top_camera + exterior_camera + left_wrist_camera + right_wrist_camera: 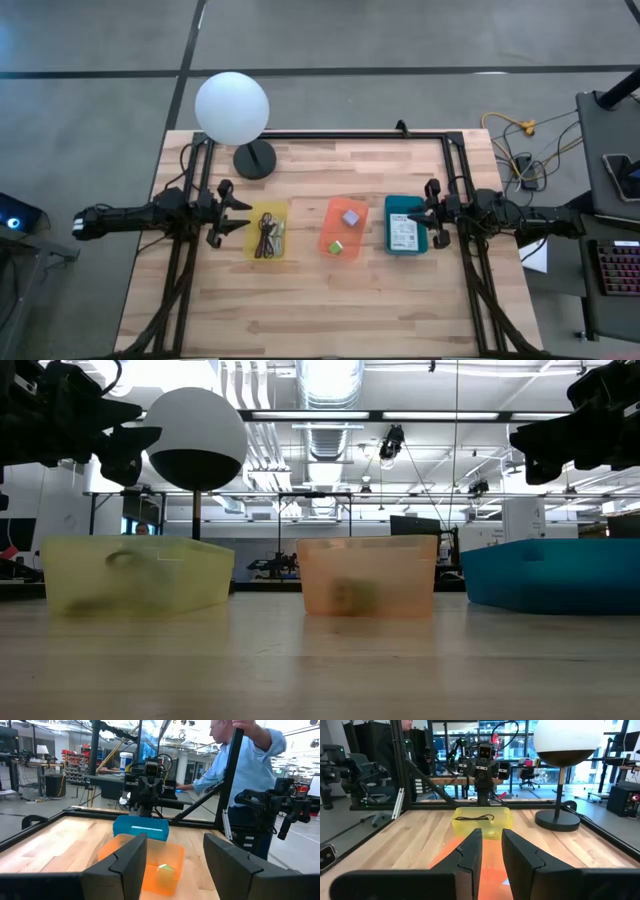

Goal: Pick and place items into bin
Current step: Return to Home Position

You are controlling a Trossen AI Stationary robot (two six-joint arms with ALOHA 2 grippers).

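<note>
We see the left tool [240, 222] hanging above the worktop [300, 300], just beside the yellow bin [280, 210] on the side facing the worktop's left edge. Its fingers [135, 855] are partly open, released, holding and touching nothing. The right tool [415, 218] hangs over the teal bin [405, 202], at the side nearer the worktop's right edge. Its fingers [472, 845] are barely parted, with only a narrow gap between them, and it grips nothing.

The three bins sit in a row across the middle of the worktop: yellow toward the left edge, the orange bin [335, 215] in the centre, and teal toward the right edge. Dark coiled cables [266, 240] lie in the yellow bin. A grey cube [351, 216] and a green cube [336, 247] lie apart in the orange one. A white card [404, 233] lies flat in the teal one.

A lamp [232, 108] with a white globe stands on a dark round base near the far edge, left of its middle. Around the worktop we see grey floor [90, 110]. Behind the right arm a person [250, 765] in a light blue shirt stands at a desk.
</note>
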